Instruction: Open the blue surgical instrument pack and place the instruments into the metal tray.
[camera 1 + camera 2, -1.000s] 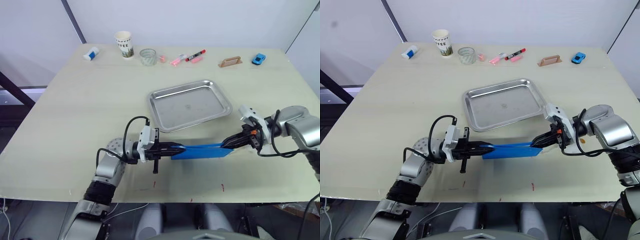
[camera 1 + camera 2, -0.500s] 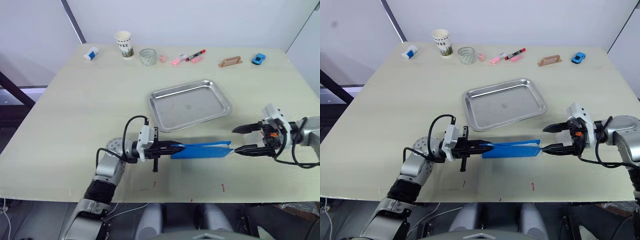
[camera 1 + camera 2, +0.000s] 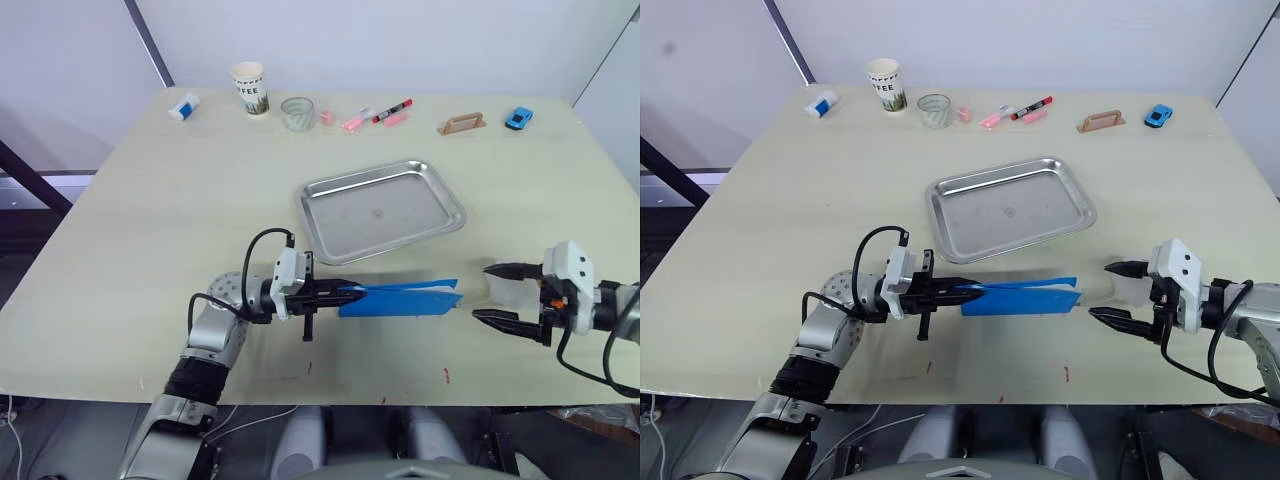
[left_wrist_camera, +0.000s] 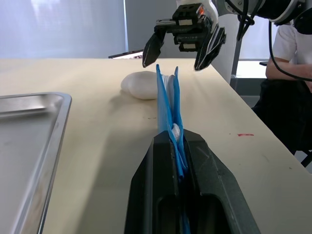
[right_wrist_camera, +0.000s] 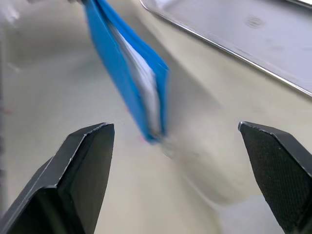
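The left gripper (image 3: 345, 293) is clenched on the pack's (image 3: 400, 298) left end, holding it on edge near the tray (image 3: 380, 210), long axis running left to right. The right gripper (image 3: 498, 293), released, hangs just right of its free end. The left wrist view adds a white lump (image 4: 141, 85) on the surface (image 3: 150, 220) beside the pack.

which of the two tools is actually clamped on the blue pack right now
The left tool, shut on one end of the flat bright-blue fold-over pack, holding it on edge. The right tool is open and apart from the pack's other end.
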### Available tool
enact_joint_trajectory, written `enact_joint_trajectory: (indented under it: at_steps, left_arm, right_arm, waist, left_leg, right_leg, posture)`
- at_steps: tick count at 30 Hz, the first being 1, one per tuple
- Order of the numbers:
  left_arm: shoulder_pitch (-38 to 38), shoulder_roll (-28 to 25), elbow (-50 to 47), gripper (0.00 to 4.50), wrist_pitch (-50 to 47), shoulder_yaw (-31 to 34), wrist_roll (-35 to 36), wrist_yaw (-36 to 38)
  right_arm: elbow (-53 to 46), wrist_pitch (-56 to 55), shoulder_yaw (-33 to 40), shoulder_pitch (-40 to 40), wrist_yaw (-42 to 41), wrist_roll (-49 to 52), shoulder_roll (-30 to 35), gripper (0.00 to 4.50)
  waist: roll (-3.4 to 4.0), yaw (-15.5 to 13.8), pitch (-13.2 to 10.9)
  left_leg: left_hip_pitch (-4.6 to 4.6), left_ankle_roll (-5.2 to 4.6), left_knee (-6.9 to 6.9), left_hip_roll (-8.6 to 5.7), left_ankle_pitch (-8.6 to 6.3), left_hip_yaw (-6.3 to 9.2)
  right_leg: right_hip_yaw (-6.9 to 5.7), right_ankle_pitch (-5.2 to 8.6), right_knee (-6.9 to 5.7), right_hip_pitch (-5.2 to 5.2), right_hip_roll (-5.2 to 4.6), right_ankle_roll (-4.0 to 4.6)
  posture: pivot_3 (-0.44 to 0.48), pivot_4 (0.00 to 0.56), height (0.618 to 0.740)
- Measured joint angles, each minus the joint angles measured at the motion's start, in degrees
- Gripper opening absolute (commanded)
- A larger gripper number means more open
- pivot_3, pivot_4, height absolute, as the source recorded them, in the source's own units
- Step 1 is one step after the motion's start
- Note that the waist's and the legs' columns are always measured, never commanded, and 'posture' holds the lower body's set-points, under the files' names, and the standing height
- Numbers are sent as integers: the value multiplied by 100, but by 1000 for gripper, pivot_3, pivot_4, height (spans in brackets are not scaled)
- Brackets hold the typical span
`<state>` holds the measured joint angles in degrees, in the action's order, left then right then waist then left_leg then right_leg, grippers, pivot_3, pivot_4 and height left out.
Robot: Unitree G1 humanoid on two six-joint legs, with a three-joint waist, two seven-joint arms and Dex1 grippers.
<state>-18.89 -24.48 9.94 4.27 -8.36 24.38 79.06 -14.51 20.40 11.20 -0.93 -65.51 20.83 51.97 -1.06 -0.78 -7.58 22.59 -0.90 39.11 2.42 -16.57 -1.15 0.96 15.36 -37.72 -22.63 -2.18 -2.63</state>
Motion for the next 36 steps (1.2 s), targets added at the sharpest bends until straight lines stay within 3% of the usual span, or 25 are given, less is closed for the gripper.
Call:
enact_joint_trajectory:
  at_steps: [7, 8, 10, 18, 19, 22, 29, 36]
  left_arm:
    - [-15, -10, 3, 0, 0, -1, -6, -7]
    - [-18, -9, 4, 0, 0, -2, -7, -9]
    - [-21, -10, 5, 0, 1, 3, -11, -11]
    - [-28, 46, 5, 0, 10, -10, -63, -61]
    - [-28, 51, 5, 0, 11, -11, -63, -63]
    - [-26, 57, 5, 0, 37, -14, -72, -64]
    - [-37, 57, 72, 0, 168, -51, -114, -31]
    - [-70, 46, 134, 0, 229, -59, -114, 16]
  right_arm:
    - [1046, -75, -331, -464, 237, -578, 179, 4449]
    - [1215, -63, -423, -513, 223, -640, 183, 4223]
    - [1524, -42, -606, -662, 204, -728, 186, 3684]
    - [1746, 24, -788, -941, -54, -662, 263, 246]
    - [1718, 24, -788, -924, -72, -648, 281, 46]
    - [1620, 81, -713, -843, -140, -535, 323, 1]
    - [225, 863, 219, -737, -212, 516, 563, 1]
    - [-262, 1393, 391, -1005, -105, 1084, 610, 1]
  waist:
    - [0, -4, 0]
    - [0, -3, 0]
    - [1, 0, 0]
    - [1, -11, 1]
    - [1, -9, 1]
    - [1, -10, 0]
    - [4, -13, -1]
    - [4, -8, -1]
  left_leg:
    - [0, 0, 0, 0, 0, -1]
    - [0, 0, 0, 0, 0, -1]
    - [-1, 0, 0, 0, 0, -1]
    - [0, 0, 1, -2, 0, 3]
    - [0, 0, 1, -2, 0, 3]
    - [1, 0, 1, -2, 0, 4]
    - [2, 0, 1, -2, 0, 6]
    - [1, 0, 1, -2, 0, 6]
  right_leg:
    - [2, 0, 1, 0, 2, 0]
    - [3, 0, 0, 0, 2, 1]
    - [4, 0, 0, 0, 3, 1]
    - [7, 0, 1, 4, 2, 0]
    - [7, 0, 1, 4, 2, 0]
    - [6, 0, 1, 3, 2, 0]
    - [6, 0, 1, 4, 2, 0]
    - [6, 0, 1, 4, 2, 0]
  posture:
    - [0, 150, 740]
    - [0, 150, 740]
    - [0, 150, 740]
    - [0, 150, 740]
    - [0, 150, 740]
    - [0, 150, 740]
    - [0, 150, 740]
    - [0, 150, 740]
